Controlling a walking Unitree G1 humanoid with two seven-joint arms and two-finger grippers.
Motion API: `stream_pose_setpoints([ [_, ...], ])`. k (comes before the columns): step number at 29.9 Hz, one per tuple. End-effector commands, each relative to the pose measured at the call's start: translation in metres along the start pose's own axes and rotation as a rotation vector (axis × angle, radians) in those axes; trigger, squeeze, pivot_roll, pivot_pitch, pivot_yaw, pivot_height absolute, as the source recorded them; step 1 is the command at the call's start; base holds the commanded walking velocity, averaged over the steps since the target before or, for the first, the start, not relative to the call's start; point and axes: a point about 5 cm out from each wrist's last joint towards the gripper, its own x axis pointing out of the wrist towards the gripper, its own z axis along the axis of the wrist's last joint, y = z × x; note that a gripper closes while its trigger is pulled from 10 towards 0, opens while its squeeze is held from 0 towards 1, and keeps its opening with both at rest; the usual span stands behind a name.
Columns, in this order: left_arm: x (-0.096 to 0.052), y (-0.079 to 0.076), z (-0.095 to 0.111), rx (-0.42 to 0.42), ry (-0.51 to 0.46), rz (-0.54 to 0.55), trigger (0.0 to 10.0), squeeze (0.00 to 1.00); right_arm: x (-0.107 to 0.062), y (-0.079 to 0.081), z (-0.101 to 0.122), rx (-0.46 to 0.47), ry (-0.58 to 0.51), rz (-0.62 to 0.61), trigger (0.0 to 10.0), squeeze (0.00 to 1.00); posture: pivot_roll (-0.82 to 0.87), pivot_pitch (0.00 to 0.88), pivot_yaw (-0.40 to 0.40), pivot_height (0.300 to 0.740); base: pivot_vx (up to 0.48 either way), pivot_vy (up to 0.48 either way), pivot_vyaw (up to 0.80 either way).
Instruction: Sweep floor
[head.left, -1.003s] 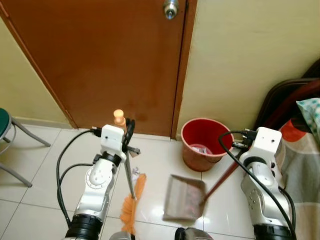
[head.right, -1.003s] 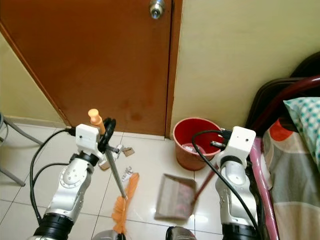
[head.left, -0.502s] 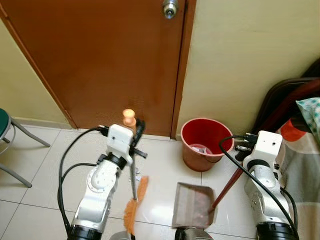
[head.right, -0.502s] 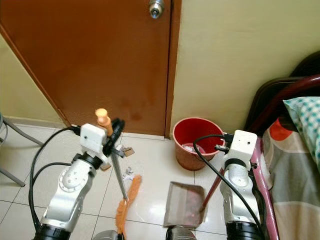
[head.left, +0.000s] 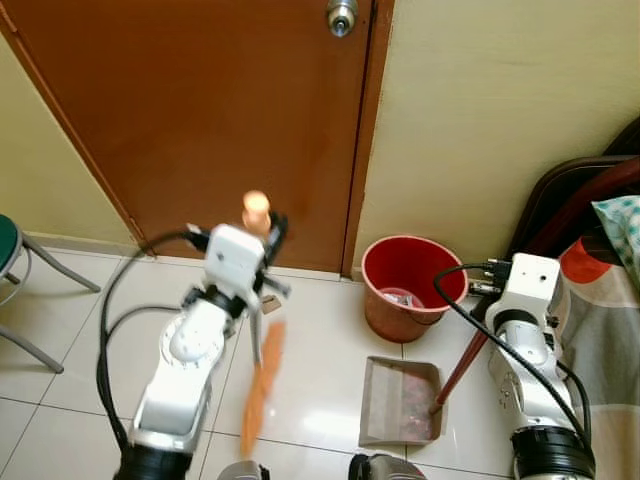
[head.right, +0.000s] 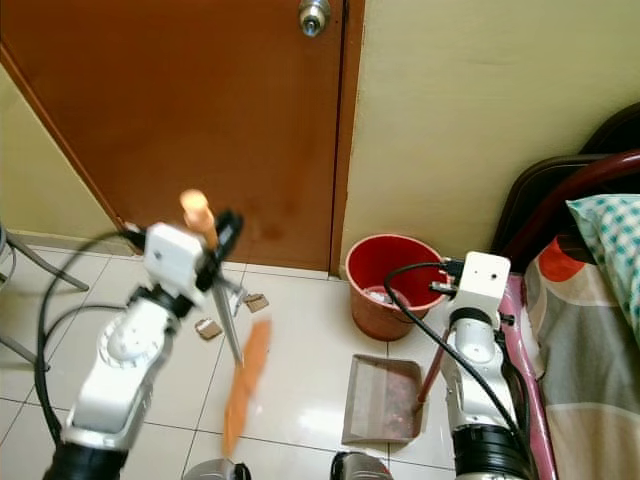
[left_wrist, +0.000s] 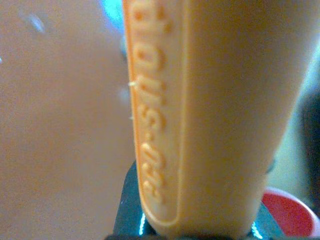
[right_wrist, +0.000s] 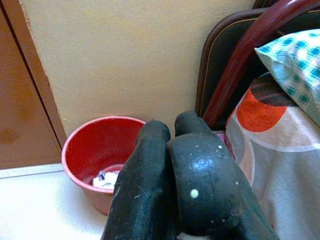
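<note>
— What is seen toward the left?
— An orange broom (head.left: 258, 385) is gripped at its handle by the left pincer (head.left: 262, 243); its bristles are blurred above the tiled floor (head.left: 320, 330), before a brown door (head.left: 200, 110). Small scraps (head.right: 208, 328) lie near it.

— And further right?
— A dustpan (head.left: 402, 403) is rested on the floor below a red bucket (head.left: 408, 285). Its dark red handle (head.left: 460, 366) is clasped by the right pincer (right_wrist: 180, 175), fingers closed. A bed (head.right: 590, 330) is seen at the edge.
</note>
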Motion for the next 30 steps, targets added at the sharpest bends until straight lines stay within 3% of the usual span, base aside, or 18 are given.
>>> stream_pose_setpoints([
  [1,0.011,0.014,0.036,0.049,-0.148,0.048,10.0,0.0,0.002,0.003,0.007,0.0,-0.034,0.007,10.0,0.0,-0.01,0.067,-0.014,0.74,0.0,0.0,0.0],
  [3,0.014,0.016,0.041,0.051,-0.162,0.056,10.0,0.0,0.003,0.003,0.007,-0.001,-0.036,0.007,10.0,0.0,-0.02,0.066,-0.012,0.74,0.0,0.0,0.0],
  [5,0.024,0.029,0.061,0.067,-0.225,0.083,10.0,0.0,0.004,0.002,0.007,-0.003,-0.039,0.005,10.0,0.0,-0.02,0.065,-0.011,0.74,0.0,0.0,0.0],
  [7,0.026,0.032,0.064,0.079,-0.238,0.086,10.0,0.0,0.004,0.002,0.006,-0.003,-0.039,0.004,10.0,0.0,-0.02,0.065,-0.01,0.74,0.0,0.0,0.0],
  [12,0.032,0.042,0.046,0.111,-0.191,0.107,10.0,0.0,0.005,0.006,0.005,0.017,-0.033,0.014,10.0,0.0,-0.02,0.071,-0.019,0.74,0.0,0.0,0.0],
  [17,0.038,0.043,0.029,0.131,-0.149,0.102,10.0,0.0,0.004,0.006,0.003,0.029,-0.03,0.016,10.0,0.0,-0.03,0.073,-0.02,0.74,0.0,0.0,0.0],
  [21,0.04,0.04,0.012,0.14,-0.105,0.067,10.0,0.0,0.003,0.005,0.004,0.033,-0.031,0.016,10.0,0.0,-0.04,0.079,-0.021,0.74,0.0,0.0,0.0],
  [23,0.045,0.029,0.002,0.182,-0.087,0.009,10.0,0.0,0.001,0.004,0.005,0.059,-0.035,0.029,10.0,0.0,-0.06,0.095,-0.025,0.74,0.0,0.0,0.0],
  [30,0.054,0.013,-0.016,0.146,-0.063,-0.04,10.0,0.0,-0.007,0.002,0.007,0.094,-0.041,0.03,10.0,0.0,-0.09,0.126,-0.025,0.74,0.0,0.0,0.0],
])
